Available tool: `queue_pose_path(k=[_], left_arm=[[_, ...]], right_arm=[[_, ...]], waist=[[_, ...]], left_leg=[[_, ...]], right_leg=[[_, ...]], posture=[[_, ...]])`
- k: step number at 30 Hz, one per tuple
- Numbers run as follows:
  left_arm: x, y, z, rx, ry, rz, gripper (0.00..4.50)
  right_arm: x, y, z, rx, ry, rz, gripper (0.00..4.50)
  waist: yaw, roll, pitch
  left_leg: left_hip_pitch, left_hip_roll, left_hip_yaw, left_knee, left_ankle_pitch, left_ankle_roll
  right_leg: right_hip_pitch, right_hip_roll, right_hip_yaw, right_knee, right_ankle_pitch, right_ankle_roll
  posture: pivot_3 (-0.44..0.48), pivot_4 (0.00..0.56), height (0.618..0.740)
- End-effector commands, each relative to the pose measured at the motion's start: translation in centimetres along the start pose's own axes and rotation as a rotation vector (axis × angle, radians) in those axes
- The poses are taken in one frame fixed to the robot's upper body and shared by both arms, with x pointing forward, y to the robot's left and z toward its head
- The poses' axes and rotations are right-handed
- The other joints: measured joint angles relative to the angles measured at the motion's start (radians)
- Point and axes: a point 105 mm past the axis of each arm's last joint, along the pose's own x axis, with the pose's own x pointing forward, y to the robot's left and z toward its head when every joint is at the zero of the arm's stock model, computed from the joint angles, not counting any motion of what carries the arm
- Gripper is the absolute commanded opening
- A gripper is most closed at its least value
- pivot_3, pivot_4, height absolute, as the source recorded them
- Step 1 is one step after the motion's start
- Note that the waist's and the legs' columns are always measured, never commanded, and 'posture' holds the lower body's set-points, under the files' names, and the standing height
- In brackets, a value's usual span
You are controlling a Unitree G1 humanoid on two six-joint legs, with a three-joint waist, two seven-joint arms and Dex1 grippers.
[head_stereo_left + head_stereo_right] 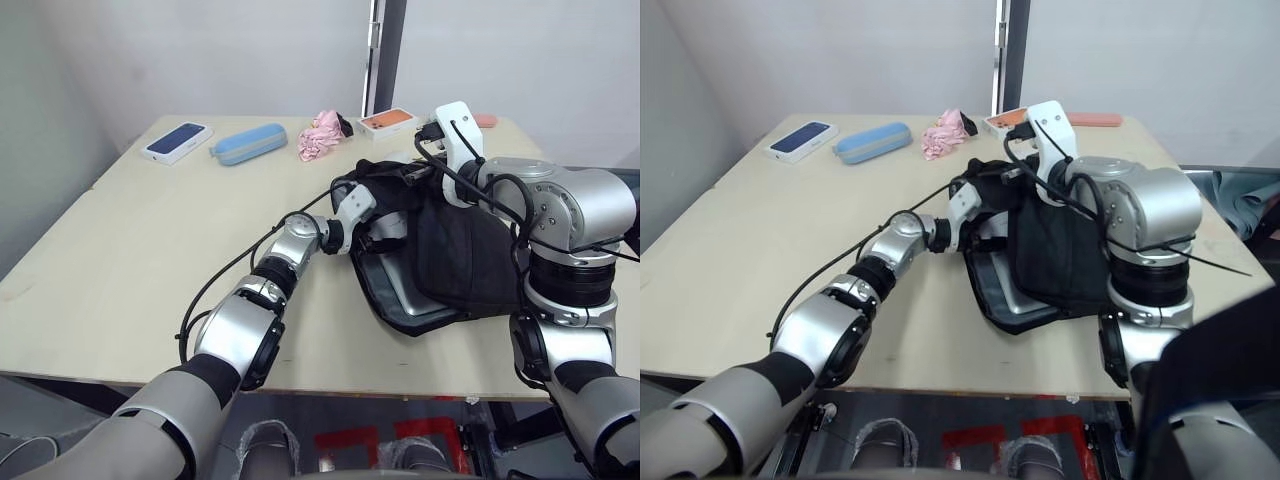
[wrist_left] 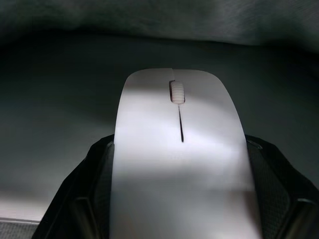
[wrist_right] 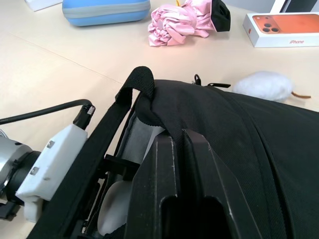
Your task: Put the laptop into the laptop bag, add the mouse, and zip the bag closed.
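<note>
The mouse [image 2: 178, 164] sits clamped between my left gripper [image 2: 174, 199]'s two black fingers, one against each long side, scroll wheel pointing ahead into the dark mouth of the laptop bag [image 1: 450, 250]. It is a light, flat, glossy thing, so I judge it slippery: the side grip across its width looks right, and I would let it go low rather than drop it, since the shell could scuff or slide back out.

From the head views, the left gripper is reaching in under the bag's raised flap near the middle of the table [image 1: 150, 250]. The right gripper [image 3: 187, 149] has its fingers pressed together on the bag's top edge fabric, just beside a handle [image 3: 142, 82], holding the opening up. The fabric is soft and floppy, so I expect it to sag shut once released.

The laptop [image 1: 415, 300] shows as a grey strip inside the bag's lower open edge; most of it is covered by fabric, so I cannot tell how squarely it is seated. The zipper pull I cannot make out.

Farther off lie a white fluffy lump [image 3: 264, 85], a pink cloth [image 3: 179, 22], a blue case [image 3: 105, 11] and an orange phone box [image 3: 284, 29].
</note>
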Motion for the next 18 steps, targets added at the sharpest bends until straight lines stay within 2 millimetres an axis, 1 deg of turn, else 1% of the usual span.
queue_pose_path(k=[1,3,5,7,10,13,16,18], left_arm=[[0.9,-0.4,1.1,0.048,-0.026,-0.005,2.87],[1.3,-0.7,1.1,0.045,-0.033,-0.001,2.87],[1.7,-0.7,1.4,0.041,-0.05,0.017,3.9],[1.9,-0.8,1.7,0.03,-0.065,0.02,4.48],[2.2,-1.1,1.8,0.029,-0.07,0.015,4.48],[2.0,-0.9,1.8,0.025,-0.081,0.029,4.48],[1.7,-0.6,2.3,0.02,-0.11,0.033,4.48],[1.1,-0.1,2.7,0.029,-0.126,0.033,4.48]], right_arm=[[-1.7,0.5,2.9,-0.04,-0.139,0.001,0.04],[-1.7,0.6,2.9,-0.038,-0.138,0.001,0.04],[-1.7,0.6,2.9,-0.035,-0.138,0.002,0.0],[-1.6,0.7,2.8,-0.032,-0.138,0.004,0.0],[-1.6,0.8,2.8,-0.03,-0.139,0.007,0.0],[-1.6,0.7,2.7,-0.027,-0.138,0.002,0.0],[-1.6,0.6,2.6,-0.024,-0.137,0.0,0.0],[-1.6,0.5,2.5,-0.022,-0.134,-0.005,0.0]], waist=[[0.003,0.0,0.0],[0.006,0.0,0.0],[0.008,0.0,0.0],[0.007,0.0,0.0],[0.007,0.0,0.0],[0.006,0.0,0.0],[0.007,0.0,0.0],[0.007,0.0,0.0]], left_leg=[[0.0,0.0,0.0,0.0,0.0,0.0],[0.0,0.0,0.0,0.0,0.0,0.0],[0.0,0.0,0.0,0.0,0.0,0.0],[0.0,0.0,0.0,0.0,0.0,0.0],[0.0,0.0,0.0,0.0,0.0,0.0],[0.0,0.0,0.0,0.0,0.0,0.0],[0.0,0.0,0.0,0.0,0.0,0.0],[0.0,0.0,0.0,0.0,0.0,0.0]], right_leg=[[0.0,0.0,0.0,0.0,0.0,0.0],[0.0,0.0,0.0,0.0,0.0,0.0],[0.0,0.0,0.0,0.0,0.0,0.0],[0.0,0.0,0.0,0.0,0.0,0.0],[0.0,0.0,0.0,0.0,0.0,0.0],[0.0,0.0,0.0,0.0,0.0,0.0],[0.0,0.0,0.0,0.0,0.0,0.0],[0.0,0.0,0.0,0.0,0.0,0.0]], posture=[[0.0,0.15,0.74],[0.0,0.15,0.74],[0.0,0.15,0.74],[0.0,0.15,0.74],[0.0,0.15,0.74],[0.0,0.15,0.74],[0.0,0.15,0.74],[0.0,0.15,0.74]])
